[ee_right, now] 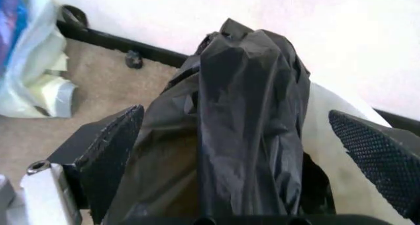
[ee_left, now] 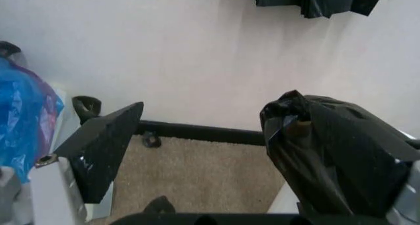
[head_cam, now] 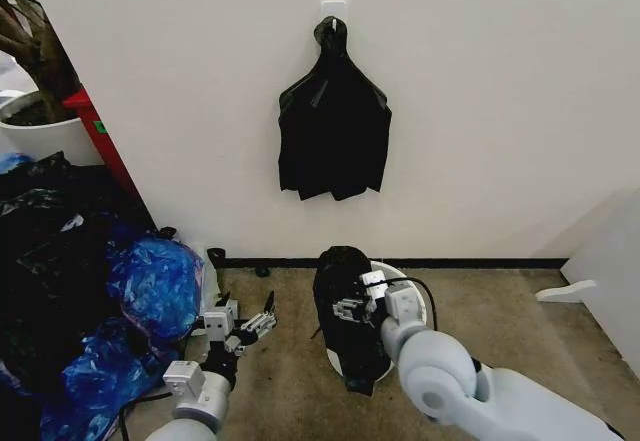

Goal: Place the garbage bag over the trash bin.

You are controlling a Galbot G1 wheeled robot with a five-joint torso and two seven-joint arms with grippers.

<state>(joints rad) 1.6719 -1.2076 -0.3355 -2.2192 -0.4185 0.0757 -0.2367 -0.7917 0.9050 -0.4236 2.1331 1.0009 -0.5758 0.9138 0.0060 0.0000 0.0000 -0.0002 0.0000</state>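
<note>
The garbage bag (head_cam: 345,311), glossy crinkled black plastic, lies bunched over the left side of the trash bin (head_cam: 402,273), a small round white bucket on the carpet by the wall. My right gripper (head_cam: 352,301) is open at the bag. In the right wrist view the bag (ee_right: 249,117) rises between the spread fingers (ee_right: 108,156), with the bin's white wall (ee_right: 341,136) behind it. My left gripper (head_cam: 255,323) is open over the carpet left of the bin, apart from the bag. The left wrist view shows the bag (ee_left: 328,151) across from one finger (ee_left: 105,146).
A flat black bunch (head_cam: 333,131) hangs from a wall hook above the bin. Blue plastic bags (head_cam: 150,281) and black bags are piled at the left, below a large white plant pot (head_cam: 40,131). A white panel (head_cam: 610,261) stands at the right. Bare carpet (head_cam: 290,381) lies between the arms.
</note>
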